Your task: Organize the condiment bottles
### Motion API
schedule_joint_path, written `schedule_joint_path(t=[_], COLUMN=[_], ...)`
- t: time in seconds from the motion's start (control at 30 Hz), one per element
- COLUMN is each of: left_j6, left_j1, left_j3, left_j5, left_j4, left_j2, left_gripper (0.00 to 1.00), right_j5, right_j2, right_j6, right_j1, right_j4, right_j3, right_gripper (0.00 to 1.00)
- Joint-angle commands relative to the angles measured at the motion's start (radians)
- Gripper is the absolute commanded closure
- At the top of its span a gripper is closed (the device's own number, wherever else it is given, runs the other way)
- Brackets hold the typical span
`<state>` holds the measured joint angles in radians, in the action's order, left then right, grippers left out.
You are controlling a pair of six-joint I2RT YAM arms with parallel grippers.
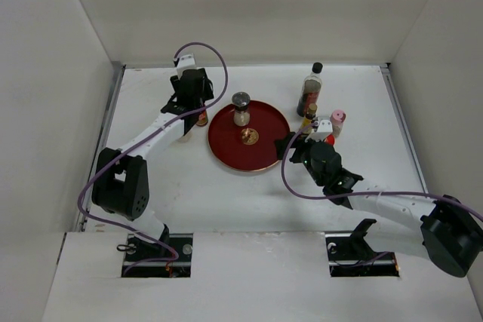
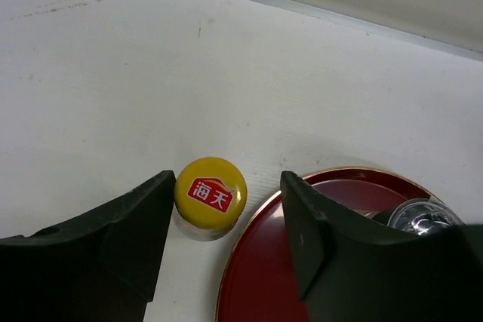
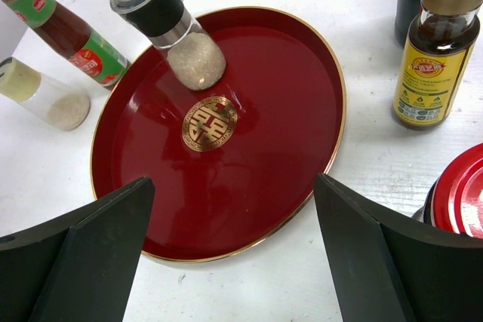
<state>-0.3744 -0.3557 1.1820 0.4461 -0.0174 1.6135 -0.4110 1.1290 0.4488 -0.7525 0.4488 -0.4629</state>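
Bottles stand in two groups either side of the round red tray. Only the grey-capped grinder is on the tray, upright near its far rim.

Left gripper hangs over the yellow-capped red sauce bottle, which stands on the table just beside the tray's left rim. Jaws are parted either side of the cap with a gap only on the right side, nothing gripped. It looks lined up for a grasp near the top, so the bottle can go over the rim. Cream jar stands next to it.

Right gripper is spread wide and empty above the tray's near-right edge, probably parked clear of the left arm's work. On its side of the tray:
- tall dark black-capped bottle
- yellow-labelled bottle
- pink-capped jar
- red-lidded jar, just beside the right finger

Six are off the tray by my count, so the task looks barely begun.
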Motion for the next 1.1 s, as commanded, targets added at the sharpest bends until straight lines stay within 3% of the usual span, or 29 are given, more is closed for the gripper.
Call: schedule_joint_path(t=[0.0,0.17,0.3,0.83,1.07], left_j6=[0.002,0.006,0.017,0.078,0.072], left_j1=[0.010,0.017,0.021,-0.074,-0.163], left_j3=[0.054,0.051,0.041,0.116,0.129], left_j5=[-0.001,0.003,0.026,0.071,0.068], left_j4=[-0.023,-0.016,-0.016,-0.016,-0.033], left_j2=[-0.004,0.008,-0.026,-0.217,-0.176], left_gripper=[0.49,0.71,0.81,0.85,0.84], right_j5=[0.000,0.000,-0.002,0.000,-0.002], right_j2=[0.005,-0.005,-0.014,-0.012,-0.012], right_j6=[0.001,-0.002,-0.002,-0.001,0.001], right_j1=[-0.005,-0.005,-0.005,-0.005,-0.005], right_j4=[0.044,0.044,0.044,0.044,0.044], right_j3=[-0.031,-0.028,-0.026,-0.026,-0.026], right_gripper=[0.07,0.07,0.07,0.07,0.07])
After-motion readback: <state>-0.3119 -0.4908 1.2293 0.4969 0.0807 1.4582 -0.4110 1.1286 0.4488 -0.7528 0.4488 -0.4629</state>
